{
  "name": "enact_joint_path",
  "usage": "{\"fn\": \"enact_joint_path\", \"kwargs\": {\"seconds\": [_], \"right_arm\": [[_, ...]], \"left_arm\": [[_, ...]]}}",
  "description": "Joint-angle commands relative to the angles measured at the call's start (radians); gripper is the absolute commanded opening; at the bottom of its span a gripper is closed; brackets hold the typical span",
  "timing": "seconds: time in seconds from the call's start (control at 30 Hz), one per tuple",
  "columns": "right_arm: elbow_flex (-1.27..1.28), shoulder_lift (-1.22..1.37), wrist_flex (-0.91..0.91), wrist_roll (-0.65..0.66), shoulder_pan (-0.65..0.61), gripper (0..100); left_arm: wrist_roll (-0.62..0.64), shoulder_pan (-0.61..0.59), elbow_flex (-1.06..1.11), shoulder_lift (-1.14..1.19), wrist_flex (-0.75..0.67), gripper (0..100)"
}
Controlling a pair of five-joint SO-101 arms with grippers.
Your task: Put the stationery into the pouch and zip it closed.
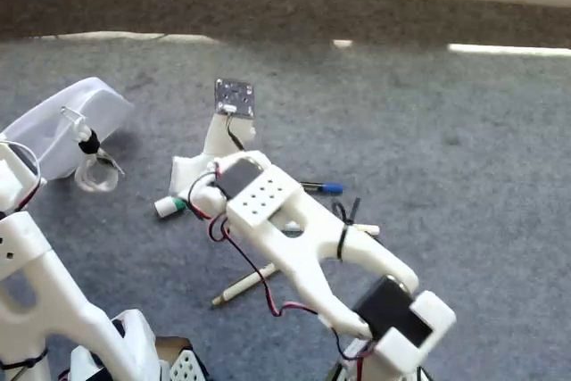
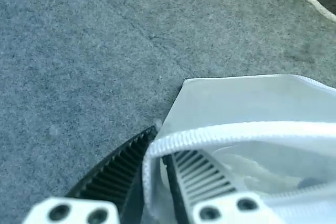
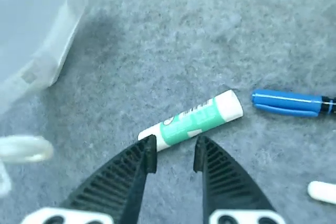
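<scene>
High view: the pouch (image 1: 62, 122), translucent white, is seen lifted at the far left edge of the grey table surface (image 1: 464, 149), with a pale ring (image 1: 94, 176) just beside its lower edge. The right arm is stretched across the middle of the table, and the right gripper (image 3: 175, 153) is held low over the glue stick (image 1: 169, 207). A blue pen (image 1: 326, 187) lies near the glue stick, partly hidden behind the arm. A cream-coloured pen (image 1: 241, 287) lies nearer the arm bases, well apart from the pouch.

In the right wrist view, the 2 black ribbed fingers (image 3: 139, 166) are seen spread apart, both tips on the near side of the glue stick. Whether the tips touch it cannot be told. The glue stick lies flat on the table, green in its middle and white at both ends. The blue pen lies just beside its far end, apart from it.

In the left wrist view, the left gripper (image 2: 157, 169) is seen pinched on the pouch's woven white rim, which is clamped between the 2 fingers (image 2: 113, 171). The pouch mouth is held open, and no stationery can be made out inside.
</scene>
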Motion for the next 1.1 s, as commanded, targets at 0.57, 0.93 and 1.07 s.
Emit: {"fn": "enact_joint_path", "kwargs": {"seconds": [0.57, 0.93, 1.07], "right_arm": [[-0.533, 0.412, 0.265, -0.094, 0.035, 17.4], [-0.785, 0.650, 0.372, -0.094, 0.035, 17.4], [-0.865, 0.696, 0.464, -0.094, 0.033, 17.4]], "left_arm": [[0.009, -0.012, 0.035, -0.001, -0.068, 1], [0.009, -0.012, 0.039, -0.001, -0.080, 1], [0.009, -0.013, 0.039, -0.001, -0.075, 1]]}}
